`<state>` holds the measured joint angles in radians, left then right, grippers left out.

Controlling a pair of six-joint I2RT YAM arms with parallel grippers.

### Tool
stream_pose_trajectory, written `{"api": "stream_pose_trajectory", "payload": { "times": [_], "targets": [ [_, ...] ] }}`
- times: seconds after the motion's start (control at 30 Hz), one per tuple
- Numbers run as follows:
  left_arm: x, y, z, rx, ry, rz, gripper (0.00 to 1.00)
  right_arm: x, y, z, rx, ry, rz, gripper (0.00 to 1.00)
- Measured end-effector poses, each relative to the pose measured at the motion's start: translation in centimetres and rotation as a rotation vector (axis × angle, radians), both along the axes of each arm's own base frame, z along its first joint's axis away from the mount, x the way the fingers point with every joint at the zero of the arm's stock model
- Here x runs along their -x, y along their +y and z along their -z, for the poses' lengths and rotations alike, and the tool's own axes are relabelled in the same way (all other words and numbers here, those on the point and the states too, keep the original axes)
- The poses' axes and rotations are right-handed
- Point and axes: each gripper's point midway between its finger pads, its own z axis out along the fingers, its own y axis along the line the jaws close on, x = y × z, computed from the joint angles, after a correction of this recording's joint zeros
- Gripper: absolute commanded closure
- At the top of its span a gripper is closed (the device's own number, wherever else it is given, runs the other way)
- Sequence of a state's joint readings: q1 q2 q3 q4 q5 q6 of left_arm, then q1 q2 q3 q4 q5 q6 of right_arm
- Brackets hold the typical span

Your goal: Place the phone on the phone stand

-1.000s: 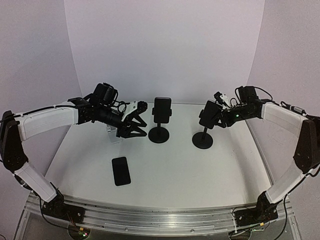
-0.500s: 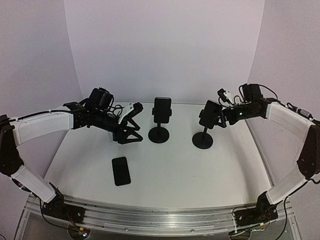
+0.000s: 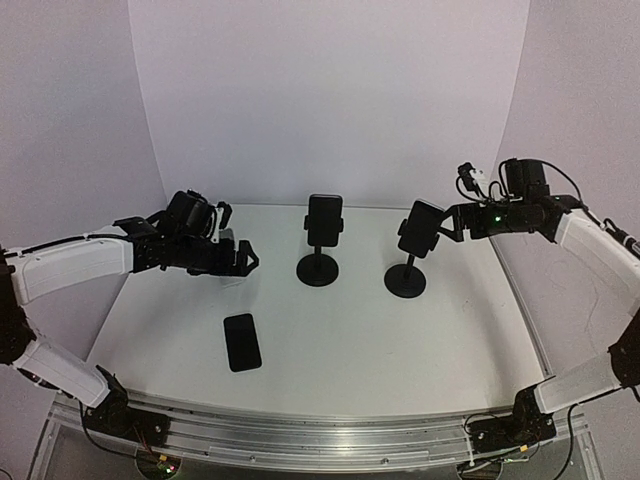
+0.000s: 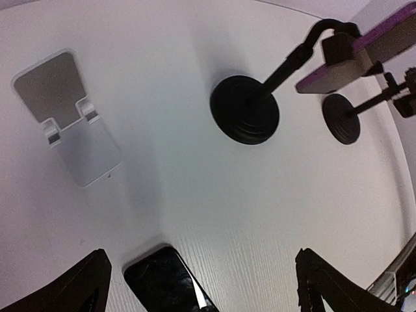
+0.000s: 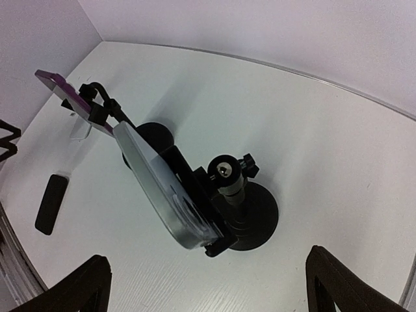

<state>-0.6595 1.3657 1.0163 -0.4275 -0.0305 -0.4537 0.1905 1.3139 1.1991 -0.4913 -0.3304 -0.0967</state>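
Both pulled back, jaws wide open rn
left gripper [image 3: 245, 260] & right gripper [image 3: 452, 222] empty; flat black phone [image 3: 241, 341] not yet on white folding plastic stand [image 4: 71, 130]

We see a white table [image 3: 400, 340] with a faint wood grain. A black phone [image 3: 242, 342] lies flat on it toward the near left, touching nothing else. Farther back, around the middle, two black stands rest on round bases: the centre stand [image 3: 318, 270] and the right stand [image 3: 406, 281], side by side but apart. A small white folding stand [image 4: 71, 123] sits at the left, beyond the phone.
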Motion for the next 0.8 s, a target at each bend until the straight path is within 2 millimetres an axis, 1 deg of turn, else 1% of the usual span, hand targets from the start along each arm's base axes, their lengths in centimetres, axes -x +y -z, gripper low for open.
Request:
{"api": "stream_pose_trajectory", "payload": {
  "times": [0.03,0.1,0.2,0.27,0.33,0.43,0.53,0.6,0.67,0.8],
  "targets": [
    [-0.1,0.3,0.6,0.000,0.020,-0.036,0.00,0.2,-0.3,-0.2,-0.010,0.008,0.031,0.02],
    [0.1,1.0,2.5,-0.011,0.077,-0.098,0.00,0.6,-0.9,-0.6,-0.024,0.023,0.087,0.02],
    [1.2,2.2,6.0,-0.050,0.193,-0.182,0.01,1.4,-1.9,-0.7,-0.039,0.048,0.165,0.02],
    [2.3,3.0,8.1,-0.085,0.282,-0.227,0.00,2.1,-2.4,-0.4,-0.045,0.069,0.199,0.02],
    [3.0,3.2,9.6,-0.103,0.342,-0.258,0.00,2.7,-2.8,0.5,-0.042,0.103,0.229,0.02],
    [4.3,2.6,10.9,-0.109,0.408,-0.276,0.01,3.6,-3.5,2.2,-0.029,0.173,0.275,0.02],
    [5.8,1.3,11.5,-0.109,0.447,-0.270,0.00,4.5,-4.1,3.5,-0.014,0.234,0.322,0.02],
    [6.4,0.6,11.7,-0.103,0.461,-0.266,0.00,5.2,-4.7,3.9,-0.012,0.254,0.359,0.02],
    [6.9,0.3,12.2,-0.099,0.484,-0.281,0.00,6.2,-5.1,4.0,-0.018,0.266,0.390,0.02],
    [7.4,0.6,13.4,-0.111,0.534,-0.338,0.00,7.5,-5.7,3.9,-0.019,0.287,0.424,0.02]
  ]
}}
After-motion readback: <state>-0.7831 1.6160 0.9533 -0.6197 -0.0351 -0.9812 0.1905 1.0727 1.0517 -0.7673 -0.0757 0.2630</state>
